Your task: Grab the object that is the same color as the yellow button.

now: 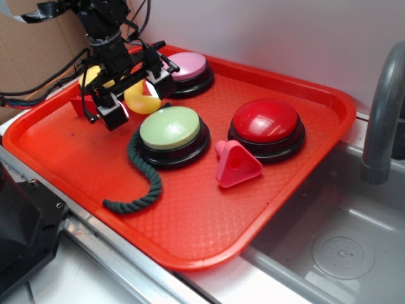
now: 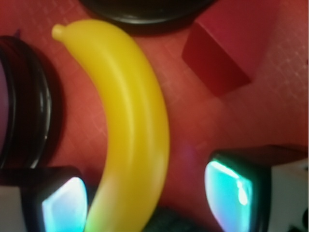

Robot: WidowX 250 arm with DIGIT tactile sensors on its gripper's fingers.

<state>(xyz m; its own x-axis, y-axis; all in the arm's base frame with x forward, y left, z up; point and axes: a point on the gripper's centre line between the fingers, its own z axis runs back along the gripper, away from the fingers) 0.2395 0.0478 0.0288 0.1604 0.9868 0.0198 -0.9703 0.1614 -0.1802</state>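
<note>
The object, a glossy yellow banana-like crescent [image 2: 130,121], lies on the red tray [image 1: 190,221], also seen in the exterior view [image 1: 143,101]. My gripper [image 1: 136,96] is lowered over it and open, with a finger on each side. In the wrist view the gripper [image 2: 147,198] straddles the crescent's thick end. The left pad [image 2: 63,205] is close against it, while the right pad [image 2: 229,193] stands clear with tray showing between. The yellow button [image 1: 92,75] is mostly hidden behind my arm; only a black base rim [image 2: 140,9] shows in the wrist view.
A red wedge block [image 2: 219,58] lies just beyond the crescent. A pink button [image 1: 188,66], pale green button [image 1: 169,130] and red button [image 1: 266,121] stand on the tray. A pink triangle [image 1: 237,164] and dark green rope [image 1: 136,183] lie near the front. A sink and faucet [image 1: 383,107] are at the right.
</note>
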